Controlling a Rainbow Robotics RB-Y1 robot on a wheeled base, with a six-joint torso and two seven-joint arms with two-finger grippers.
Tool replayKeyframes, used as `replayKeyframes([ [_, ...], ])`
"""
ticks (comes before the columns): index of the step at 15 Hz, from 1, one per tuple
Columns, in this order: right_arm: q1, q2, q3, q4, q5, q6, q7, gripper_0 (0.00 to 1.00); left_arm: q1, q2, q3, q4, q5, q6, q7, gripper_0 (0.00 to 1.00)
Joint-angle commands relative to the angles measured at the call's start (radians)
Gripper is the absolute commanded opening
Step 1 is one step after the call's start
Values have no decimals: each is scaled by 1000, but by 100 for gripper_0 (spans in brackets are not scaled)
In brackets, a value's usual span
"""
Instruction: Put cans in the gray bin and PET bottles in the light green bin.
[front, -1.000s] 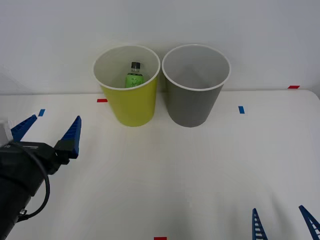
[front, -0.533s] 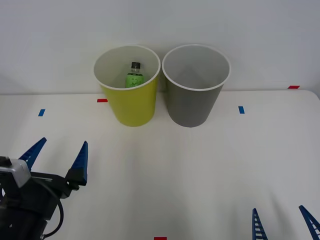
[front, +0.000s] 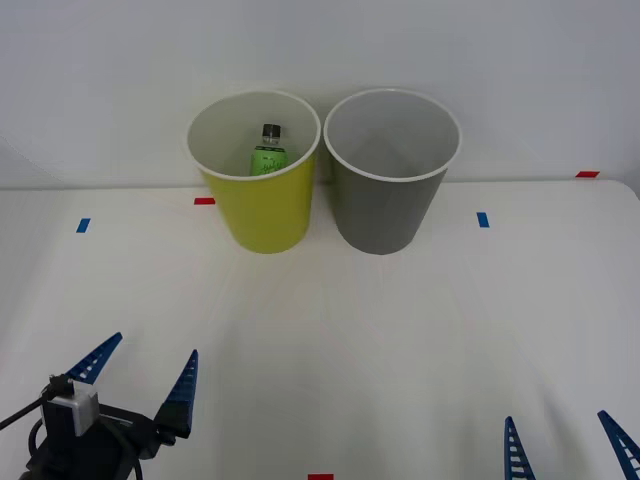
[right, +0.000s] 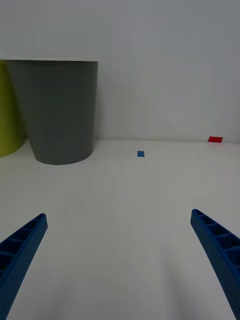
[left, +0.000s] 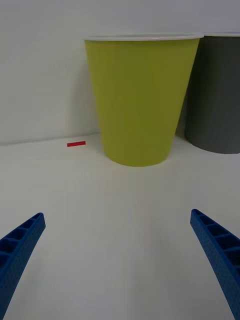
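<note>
PET bottle (front: 267, 152) upright inside light green bin (front: 262, 205); gray bin (front: 388, 200) just beside it, at the counter's (front: 400, 330) far edge. Left hand (front: 142, 375) released, low near front-left. Right hand (front: 565, 445) released, front-right corner.

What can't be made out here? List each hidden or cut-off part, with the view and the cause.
- PET bottle, front view: its lower part is hidden by the light green bin wall; the label lettering is too small to read.
- Gray bin, front view: its floor is hidden by its own near wall, so contents cannot be told.
- Right gripper, front view: cut off by the bottom edge.
- Left gripper, open, front view: its arm is cut off at the bottom edge.
</note>
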Motion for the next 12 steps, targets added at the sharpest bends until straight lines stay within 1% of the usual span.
replayKeyframes([
  [1, 0, 0, 0, 0, 0, 0, 0, 100, -3, -18, -8, 109, -86, -132, 13, 100],
  [2, 0, 0, 0, 0, 0, 0, 0, 100, 14, -25, -2, 124, -146, -165, 24, 100],
  [3, 0, 0, 0, 0, 0, 0, 0, 100, 33, -30, 1, 130, -183, -186, 33, 100],
  [4, 0, 0, 0, 0, 0, 0, 0, 100, 54, -30, 1, 130, -212, -200, 47, 100],
  [6, 0, 0, 0, 0, 0, 0, 0, 100, 111, -32, 4, 130, -256, -234, 119, 100],
  [9, 0, 0, 0, 0, 0, 0, 0, 100, 183, -35, 4, 130, -236, -269, 119, 100],
  [12, 0, 0, 0, 0, 0, 0, 0, 100, 237, -53, 15, 130, -233, -307, 125, 100],
])
